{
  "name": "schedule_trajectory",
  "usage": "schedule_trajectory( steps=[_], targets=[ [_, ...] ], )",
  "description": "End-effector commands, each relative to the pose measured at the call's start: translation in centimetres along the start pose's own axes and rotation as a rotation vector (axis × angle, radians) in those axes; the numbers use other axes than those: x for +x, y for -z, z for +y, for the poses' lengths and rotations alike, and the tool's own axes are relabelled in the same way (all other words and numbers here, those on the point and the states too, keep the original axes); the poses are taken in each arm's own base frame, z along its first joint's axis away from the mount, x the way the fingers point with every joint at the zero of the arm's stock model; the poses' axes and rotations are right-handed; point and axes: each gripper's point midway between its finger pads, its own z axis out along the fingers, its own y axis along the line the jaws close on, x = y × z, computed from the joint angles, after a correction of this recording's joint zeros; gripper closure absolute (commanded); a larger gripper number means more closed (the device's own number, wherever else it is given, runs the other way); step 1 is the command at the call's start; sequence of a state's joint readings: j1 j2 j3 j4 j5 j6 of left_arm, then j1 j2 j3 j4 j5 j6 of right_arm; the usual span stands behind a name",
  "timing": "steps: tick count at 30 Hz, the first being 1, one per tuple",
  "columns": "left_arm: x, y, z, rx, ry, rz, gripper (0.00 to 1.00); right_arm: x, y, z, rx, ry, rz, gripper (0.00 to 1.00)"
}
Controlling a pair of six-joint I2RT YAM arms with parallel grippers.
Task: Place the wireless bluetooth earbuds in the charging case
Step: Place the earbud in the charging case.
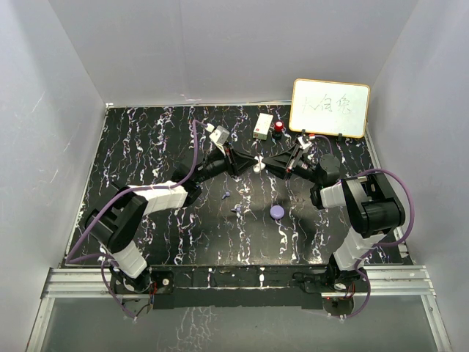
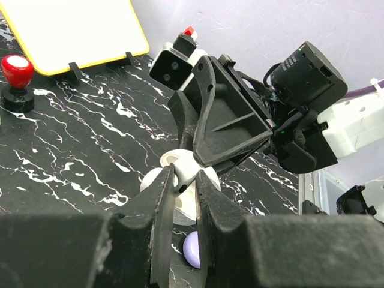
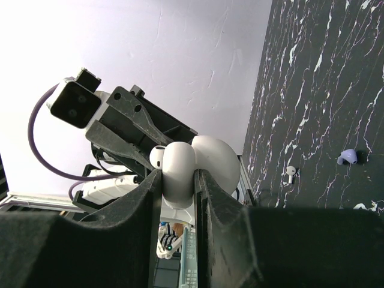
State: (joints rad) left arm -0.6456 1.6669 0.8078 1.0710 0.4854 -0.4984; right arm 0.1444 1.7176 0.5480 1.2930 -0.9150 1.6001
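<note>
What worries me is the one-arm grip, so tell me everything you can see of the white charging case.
The charging case is a glossy white, rounded plastic shell that looks hinged open, one lobe behind the other. It hangs above the middle of the black marbled table, pinched by the right arm alone: the right gripper clamps one lobe, the left gripper holds a white earbud at it from the opposite side. Whether its sockets hold anything cannot be told.

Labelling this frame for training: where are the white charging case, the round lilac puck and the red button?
white charging case (image 3: 178,174), right wrist view, its rounded shell
round lilac puck (image 1: 276,212), top external view, its top face
red button (image 2: 17,67), left wrist view, its red cap
</note>
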Motion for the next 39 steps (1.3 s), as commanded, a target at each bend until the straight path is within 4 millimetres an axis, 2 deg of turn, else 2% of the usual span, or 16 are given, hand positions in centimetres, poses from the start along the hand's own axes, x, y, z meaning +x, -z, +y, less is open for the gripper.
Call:
schedule_trajectory(
  steps=[1,16,19,20,27,31,39],
  targets=[
    [-1.6,-0.7,-0.9,0.036,-0.05,-0.052,1.0,-0.4,-0.4,2.5,-0.076,0.092,-0.001,1.0],
    [-1.5,-0.7,-0.8,0.03,-0.045,-0.048,1.0,-0.3,-0.4,2.7,-0.082,0.091,-0.001,1.0],
    [-1.5,-0.7,-0.7,0.026,-0.045,-0.046,0.81,-0.3,-0.4,2.7,-0.081,0.091,-0.002,1.0],
    [-1.6,-0.7,-0.7,0.025,-0.046,-0.048,0.79,-0.4,-0.4,2.7,-0.082,0.091,-0.002,1.0],
    [-1.6,-0.7,-0.7,0.021,-0.047,-0.043,0.71,-0.3,-0.4,2.6,-0.082,0.09,-0.002,1.0],
    [-1.6,-0.7,-0.7,0.022,-0.048,-0.039,0.71,-0.3,-0.4,2.6,-0.083,0.092,-0.002,1.0],
    [-2.6,-0.3,-0.7,-0.01,-0.069,-0.062,0.63,-0.3,-0.4,2.6,-0.083,0.09,-0.002,1.0]
  ],
)
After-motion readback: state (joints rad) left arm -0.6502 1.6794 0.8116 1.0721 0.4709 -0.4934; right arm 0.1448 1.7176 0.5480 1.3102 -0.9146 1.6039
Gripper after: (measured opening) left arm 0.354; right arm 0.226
